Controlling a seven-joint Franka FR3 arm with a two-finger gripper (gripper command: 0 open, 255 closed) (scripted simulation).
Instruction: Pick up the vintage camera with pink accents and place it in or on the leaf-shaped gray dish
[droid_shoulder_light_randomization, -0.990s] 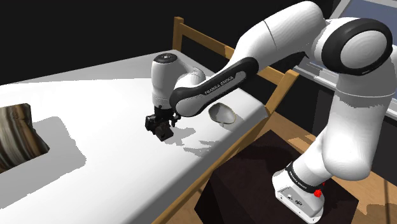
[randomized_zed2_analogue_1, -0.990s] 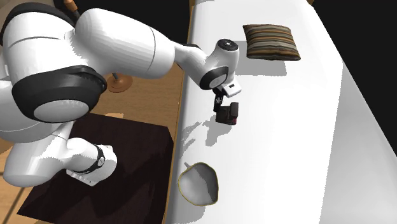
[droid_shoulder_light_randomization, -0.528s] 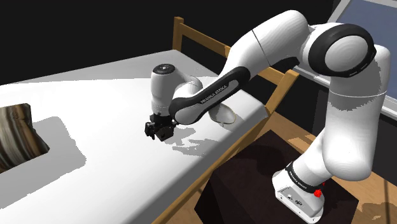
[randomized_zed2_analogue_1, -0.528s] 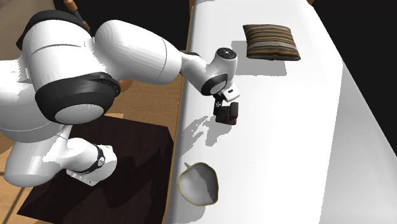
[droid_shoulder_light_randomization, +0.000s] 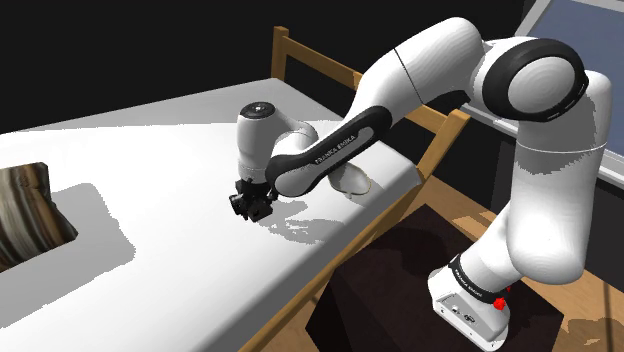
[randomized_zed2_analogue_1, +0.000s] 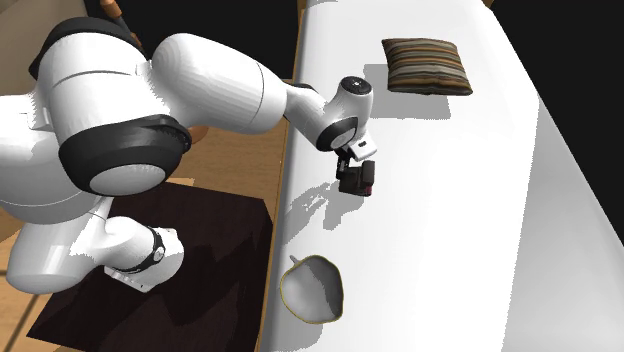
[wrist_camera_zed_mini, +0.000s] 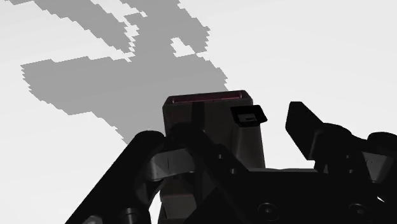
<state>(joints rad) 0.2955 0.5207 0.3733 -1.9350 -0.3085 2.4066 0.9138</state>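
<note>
The vintage camera (randomized_zed2_analogue_1: 359, 181), a small black box with a pink-red edge, stands on the white table (randomized_zed2_analogue_1: 450, 200). In the wrist view the camera (wrist_camera_zed_mini: 197, 118) sits between my gripper's (wrist_camera_zed_mini: 226, 127) two black fingers. The left finger (wrist_camera_zed_mini: 147, 156) lies against its side, while a narrow gap separates the right finger (wrist_camera_zed_mini: 304, 126) from it. The gripper (droid_shoulder_light_randomization: 252, 203) is low over the table and half closed around the camera without clasping it. The leaf-shaped dish (randomized_zed2_analogue_1: 312, 290) rests near the table edge, partly behind my forearm in the shoulder view (droid_shoulder_light_randomization: 357, 182).
A striped brown cushion (randomized_zed2_analogue_1: 427, 65) lies farther along the table, at the shoulder view's left edge (droid_shoulder_light_randomization: 30, 215). The table's wooden frame runs along its side. My dark stand (droid_shoulder_light_randomization: 420, 290) is beside the table. The arm's shadow falls on the tabletop.
The arm lowered the gripper around the camera, and the fingers have drawn in from fully apart to near the camera's sides. The camera has stayed in place.
</note>
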